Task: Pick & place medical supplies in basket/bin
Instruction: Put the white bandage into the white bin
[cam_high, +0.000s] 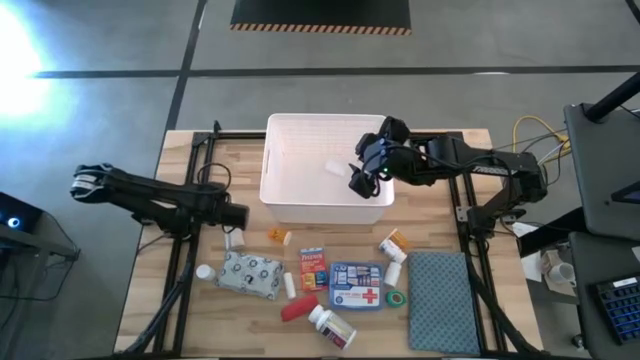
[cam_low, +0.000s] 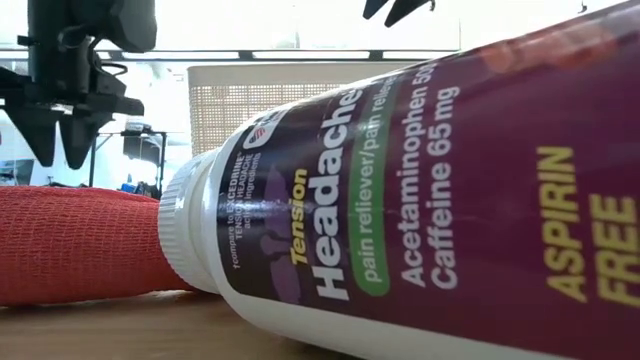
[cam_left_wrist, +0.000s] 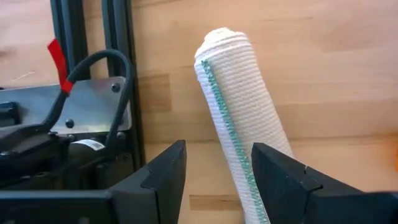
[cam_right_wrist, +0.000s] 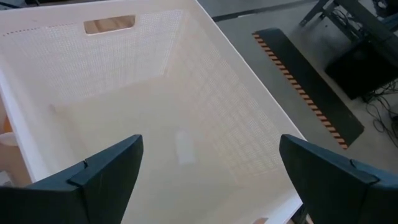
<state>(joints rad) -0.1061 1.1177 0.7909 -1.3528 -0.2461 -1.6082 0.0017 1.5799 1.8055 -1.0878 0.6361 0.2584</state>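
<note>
L gripper (cam_left_wrist: 214, 180) sits low at the table's left-front, fingers part-spread above a white gauze roll (cam_left_wrist: 239, 118) w/ green stitching. R gripper (cam_right_wrist: 208, 174) hangs over the white bin (cam_high: 300, 205), fingers wide apart, holding nothing; a small pale item (cam_high: 334, 168) lies inside. Other supplies lie in front of the bin: pill bottle (cam_high: 331, 325), red-cross pouch (cam_high: 357, 285), patterned pack (cam_high: 250, 272).

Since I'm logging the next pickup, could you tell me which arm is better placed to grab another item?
Probably the left: the left gripper hovers above the white bandage roll on the table. The right gripper hangs open over the white bin.
</note>
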